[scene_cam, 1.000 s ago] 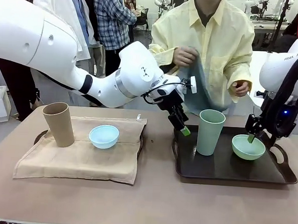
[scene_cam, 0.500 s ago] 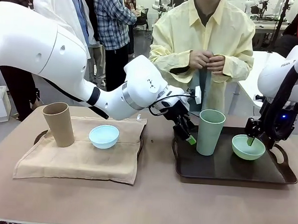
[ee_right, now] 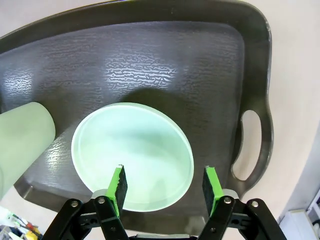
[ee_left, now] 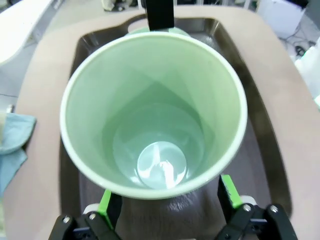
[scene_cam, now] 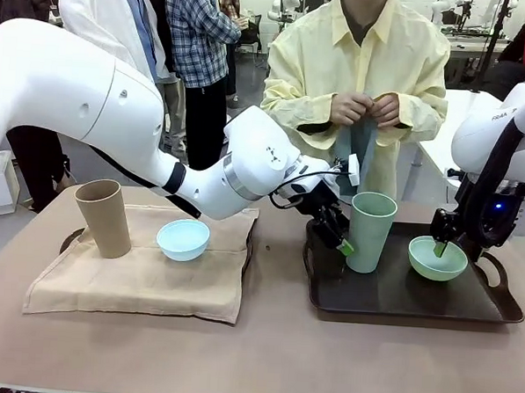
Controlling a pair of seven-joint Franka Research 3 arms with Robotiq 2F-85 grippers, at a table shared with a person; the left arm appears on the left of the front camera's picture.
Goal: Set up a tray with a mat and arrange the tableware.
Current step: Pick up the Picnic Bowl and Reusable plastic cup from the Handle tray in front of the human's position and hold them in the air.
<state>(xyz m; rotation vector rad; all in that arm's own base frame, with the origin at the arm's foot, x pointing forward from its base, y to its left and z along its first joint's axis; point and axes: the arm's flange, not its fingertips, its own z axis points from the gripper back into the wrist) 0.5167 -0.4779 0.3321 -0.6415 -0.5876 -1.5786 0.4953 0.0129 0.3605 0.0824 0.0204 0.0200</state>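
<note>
Front view: the left gripper [scene_cam: 344, 244] extends across the middle, low against the left side of the pale green cup [scene_cam: 373, 229]. The cup stands upright at the left end of the dark tray [scene_cam: 398, 296]. Fingers look spread; contact with the cup wall not readable here. The right gripper [scene_cam: 442, 245] hangs over the pale green bowl [scene_cam: 437, 261] at the tray's right end, one finger dipping inside the rim. On the left half of the table [scene_cam: 263, 355] a beige mat [scene_cam: 135, 282] lies over a second tray [scene_cam: 69, 239]. The tan cup [scene_cam: 104, 219] stands upright at the mat's left, the light blue bowl [scene_cam: 183, 239] near it on the right, not touching. The person at the far side holds a grey-blue cloth [scene_cam: 363, 153] in both hands [scene_cam: 353, 109]. Left wrist view: pale green cup [ee_left: 160, 125] seen from above, empty, on the dark tray [ee_left: 262, 150]. The left gripper [ee_left: 165, 197] has its green pads wide apart, one on each side of the cup's near wall, tips hidden under the rim; jaws spread, no clamping seen. Right wrist view: pale green bowl [ee_right: 132, 150] sits empty near the dark tray's [ee_right: 150, 65] handle end. The right gripper [ee_right: 164, 182] is parted, one pad over the bowl's inside, the other just outside the rim, gripping nothing.
</note>
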